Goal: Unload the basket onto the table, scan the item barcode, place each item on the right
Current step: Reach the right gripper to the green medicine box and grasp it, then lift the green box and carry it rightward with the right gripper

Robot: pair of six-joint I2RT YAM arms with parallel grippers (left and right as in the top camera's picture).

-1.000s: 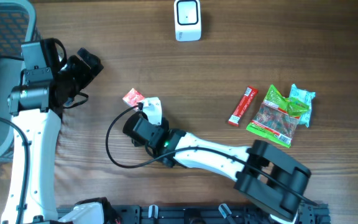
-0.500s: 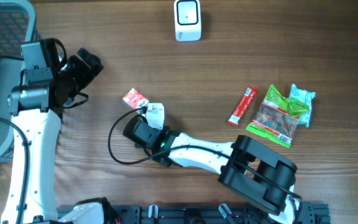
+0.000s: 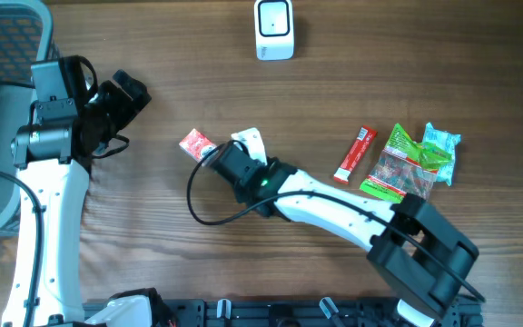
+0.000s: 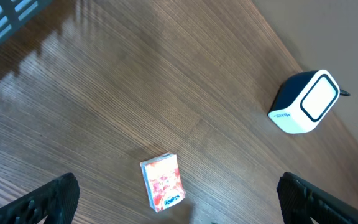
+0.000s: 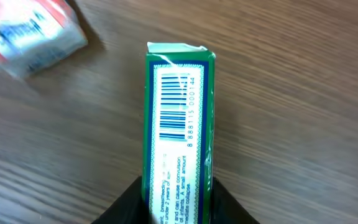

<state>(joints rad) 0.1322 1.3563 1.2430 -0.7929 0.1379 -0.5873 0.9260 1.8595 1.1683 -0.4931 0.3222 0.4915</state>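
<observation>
Green box (image 5: 179, 130) sits clamped between the two dark fingers (image 5: 129, 202) of the right gripper (image 5: 178, 205), which press on its long sides at the near end. In the right wrist view its white barcode panel faces the camera, with rows of small print below the bars, and its far end points away from the fingers over the wooden table (image 3: 425, 73). Whether the box touches the wood or is lifted off it cannot be told. From overhead the box (image 3: 249, 143) shows as a pale end poking out of the right gripper (image 3: 241, 154) near the middle of the table, just beside a red-and-white packet (image 3: 195, 143) that lies flat to its left. The white scanner (image 3: 273, 29) stands at the far edge, well apart from the box, its window turned upward. The left gripper (image 3: 121, 100) hangs near the left side with its jaws spread wide and nothing between them; its wrist camera looks down on the packet (image 4: 163, 182) and the scanner (image 4: 304, 102). On the right side lie a red stick pack (image 3: 355, 153), a green snack bag (image 3: 405, 171) and a pale teal packet (image 3: 443, 145), the last two touching. A grey basket (image 3: 7, 36) fills the far left corner.
</observation>
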